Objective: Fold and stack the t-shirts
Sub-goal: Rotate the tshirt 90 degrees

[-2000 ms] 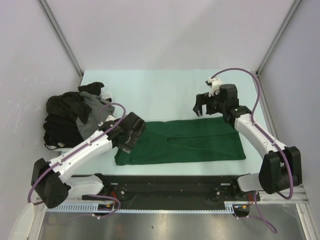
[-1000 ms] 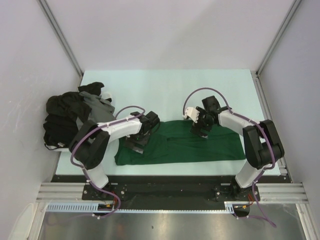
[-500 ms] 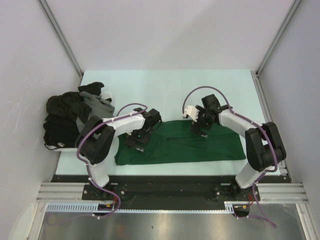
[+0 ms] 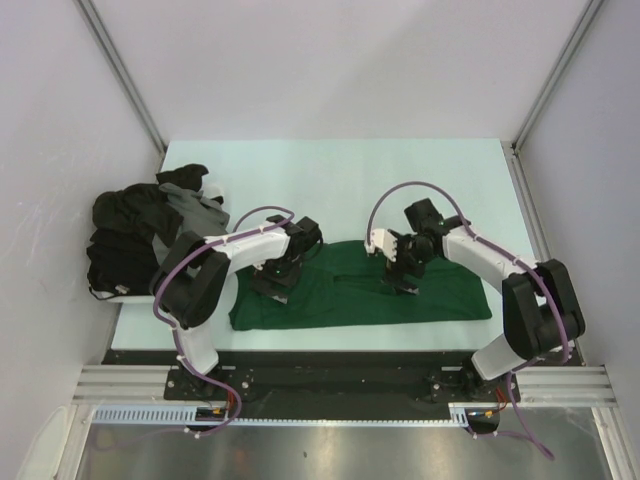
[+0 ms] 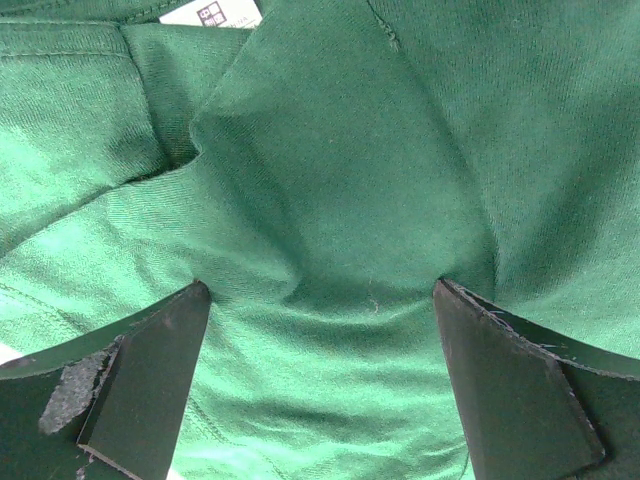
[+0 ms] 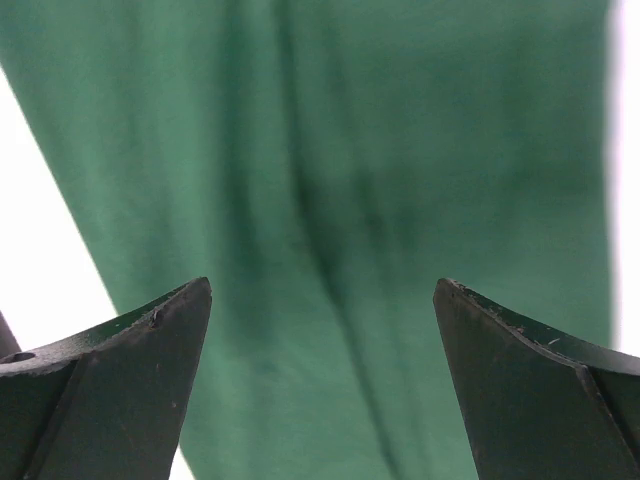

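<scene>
A dark green t-shirt [image 4: 350,295] lies flat near the front of the pale surface [image 4: 330,175], with black and grey t-shirts [image 4: 135,235] heaped at its left edge. The left end effector [image 4: 273,285] is spread wide, its tips on the shirt's left part. The right end effector [image 4: 403,278] is spread wide over the shirt's middle.

From my remote station I can read no text anywhere. The one printed item is a small white neck label [image 5: 210,12] on the dark green t-shirt [image 5: 340,180], cut off by the top edge of the left wrist view. It carries a few dark marks, possibly boxed characters, too small to make out.
</scene>
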### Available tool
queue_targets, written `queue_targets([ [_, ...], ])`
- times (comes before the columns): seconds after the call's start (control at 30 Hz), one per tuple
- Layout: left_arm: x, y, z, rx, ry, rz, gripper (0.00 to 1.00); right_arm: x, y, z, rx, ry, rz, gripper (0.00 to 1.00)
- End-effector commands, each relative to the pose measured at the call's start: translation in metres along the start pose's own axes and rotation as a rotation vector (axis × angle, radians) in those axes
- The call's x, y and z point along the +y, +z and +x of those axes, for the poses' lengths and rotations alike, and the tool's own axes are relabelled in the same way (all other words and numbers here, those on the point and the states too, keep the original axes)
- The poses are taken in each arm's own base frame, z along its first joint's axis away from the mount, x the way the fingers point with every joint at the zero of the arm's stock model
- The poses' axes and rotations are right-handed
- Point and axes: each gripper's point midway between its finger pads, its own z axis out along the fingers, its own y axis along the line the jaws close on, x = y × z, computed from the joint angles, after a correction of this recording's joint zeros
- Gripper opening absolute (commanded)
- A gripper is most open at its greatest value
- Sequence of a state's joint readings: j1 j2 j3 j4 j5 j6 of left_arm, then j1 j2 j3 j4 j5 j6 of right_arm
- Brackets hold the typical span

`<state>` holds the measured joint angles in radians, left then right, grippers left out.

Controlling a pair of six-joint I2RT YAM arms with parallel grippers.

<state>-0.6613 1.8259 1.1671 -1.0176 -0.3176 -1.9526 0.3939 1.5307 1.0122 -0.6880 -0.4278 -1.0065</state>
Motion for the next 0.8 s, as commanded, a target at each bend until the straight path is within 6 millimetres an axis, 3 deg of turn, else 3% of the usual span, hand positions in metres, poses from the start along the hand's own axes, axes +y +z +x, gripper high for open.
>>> queue_targets([
  [0.0,-0.001,0.018,0.003,0.008,-0.009,-0.024,1.00,0.019,0.014,0.018,0.042,0.001,-0.055,1.00],
  [0.23,-0.003,0.019,0.000,0.005,-0.018,-0.017,1.00,0.003,0.044,0.032,0.121,0.032,-0.023,1.00],
  [0.43,-0.004,0.021,-0.004,0.005,-0.021,-0.016,1.00,0.001,0.064,0.047,0.186,0.067,-0.013,1.00],
  [0.6,-0.030,0.021,-0.012,-0.028,0.049,0.036,0.99,0.013,0.066,0.045,0.172,0.115,-0.031,1.00],
  [0.77,-0.050,0.033,-0.018,-0.043,0.147,-0.013,0.99,0.027,0.059,0.041,0.139,0.187,-0.036,1.00],
])
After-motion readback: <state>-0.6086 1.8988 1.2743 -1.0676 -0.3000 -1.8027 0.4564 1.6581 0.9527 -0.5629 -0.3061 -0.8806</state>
